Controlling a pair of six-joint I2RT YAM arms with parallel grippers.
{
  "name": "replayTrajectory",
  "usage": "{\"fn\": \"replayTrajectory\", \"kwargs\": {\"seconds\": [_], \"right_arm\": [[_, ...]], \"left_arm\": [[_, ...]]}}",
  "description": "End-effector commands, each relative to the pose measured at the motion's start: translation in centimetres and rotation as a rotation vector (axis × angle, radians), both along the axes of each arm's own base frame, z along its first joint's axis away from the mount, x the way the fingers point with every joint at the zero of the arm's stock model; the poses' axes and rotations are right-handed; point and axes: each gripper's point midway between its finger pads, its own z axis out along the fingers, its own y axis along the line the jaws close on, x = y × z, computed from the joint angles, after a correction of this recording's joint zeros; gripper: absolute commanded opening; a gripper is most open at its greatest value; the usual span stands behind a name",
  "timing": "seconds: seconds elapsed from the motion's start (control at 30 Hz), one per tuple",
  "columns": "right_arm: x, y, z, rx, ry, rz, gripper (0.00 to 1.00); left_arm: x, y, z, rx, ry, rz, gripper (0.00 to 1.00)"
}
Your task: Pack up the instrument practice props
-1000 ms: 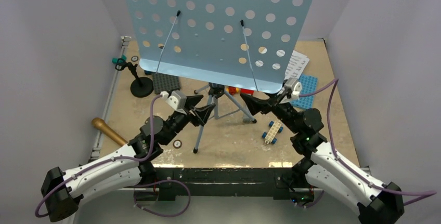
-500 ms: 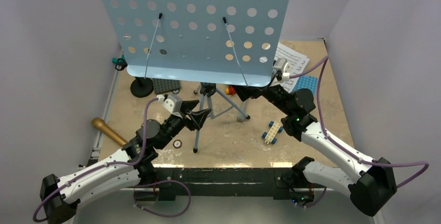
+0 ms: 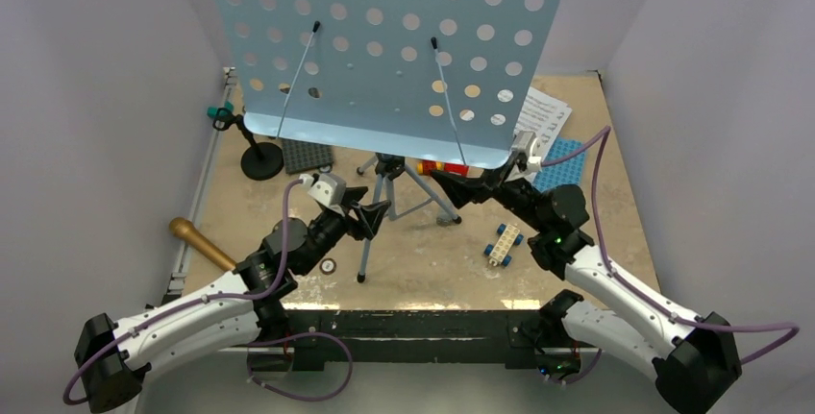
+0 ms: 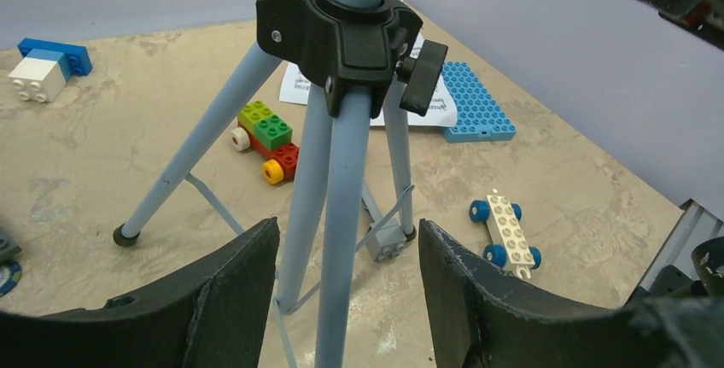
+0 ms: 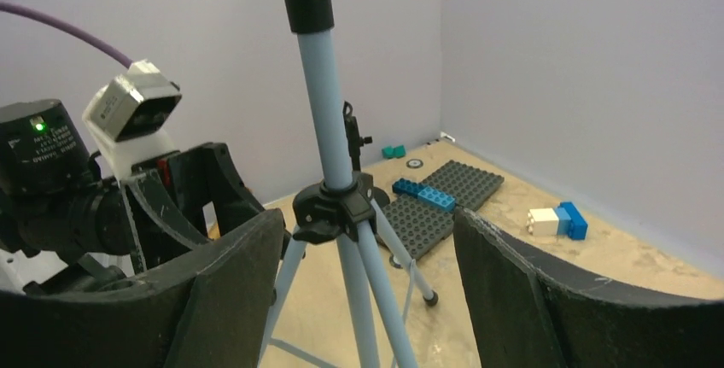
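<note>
The light-blue perforated music stand (image 3: 384, 59) stands on its tripod at mid-table, its black hub (image 3: 388, 166) under the desk. My left gripper (image 3: 373, 205) is open just left of the tripod. In the left wrist view the left gripper (image 4: 346, 227) has a tripod leg (image 4: 341, 240) between its fingers without touching. My right gripper (image 3: 452, 186) is open at the tripod's right, and the right gripper (image 5: 369, 214) frames the hub (image 5: 333, 210). Sheet music (image 3: 545, 116) lies back right. The gold microphone (image 3: 197, 239) lies at the left edge. The black mic stand (image 3: 259, 159) stands back left.
A grey baseplate (image 3: 308, 155) and a blue baseplate (image 3: 567, 159) lie behind the tripod. A white wheeled brick (image 3: 503, 241) sits front right and a coloured brick car (image 4: 265, 133) lies under the stand. Walls enclose the table on three sides.
The stand's desk swung left, then partly back to the right. My right gripper went up and left, closer to the tripod hub. The left gripper barely moved.
</note>
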Motion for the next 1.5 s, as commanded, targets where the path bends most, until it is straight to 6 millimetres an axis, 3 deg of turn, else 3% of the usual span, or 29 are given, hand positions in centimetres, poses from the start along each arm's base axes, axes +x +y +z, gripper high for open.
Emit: {"fn": "replayTrajectory", "kwargs": {"seconds": [0.0, 0.13, 0.33, 0.5, 0.67, 0.8, 1.17, 1.47], "right_arm": [[-0.5, 0.0, -2.9, -0.065, 0.041, 0.014, 0.77], [-0.4, -0.1, -4.8, -0.07, 0.099, 0.012, 0.77], [1.5, -0.2, -5.2, -0.012, 0.195, 0.051, 0.78], [2.2, -0.1, -2.4, 0.073, 0.17, 0.156, 0.76], [2.1, 1.5, 1.4, 0.088, 0.078, 0.3, 0.76], [2.3, 2.7, 2.9, 0.034, 0.011, 0.381, 0.75], [3.4, 5.2, 1.8, -0.073, -0.012, 0.531, 0.7], [3.6, 7.1, 3.0, -0.093, -0.043, 0.607, 0.69]], "left_arm": [[0.4, 0.3, 0.5, -0.013, -0.029, 0.029, 0.65], [0.3, 0.2, 0.6, -0.018, -0.03, 0.023, 0.65], [0.2, 0.2, 0.7, -0.02, -0.03, 0.019, 0.65], [-0.1, 0.3, 0.9, -0.025, -0.034, 0.008, 0.65], [-0.4, -0.3, 1.2, -0.029, -0.032, -0.024, 0.65], [-0.5, -0.5, 1.2, -0.019, -0.028, -0.039, 0.65], [-0.6, -1.5, 0.9, 0.01, -0.013, -0.074, 0.64], [-0.8, -1.5, 0.3, 0.034, -0.003, -0.078, 0.64]]}}
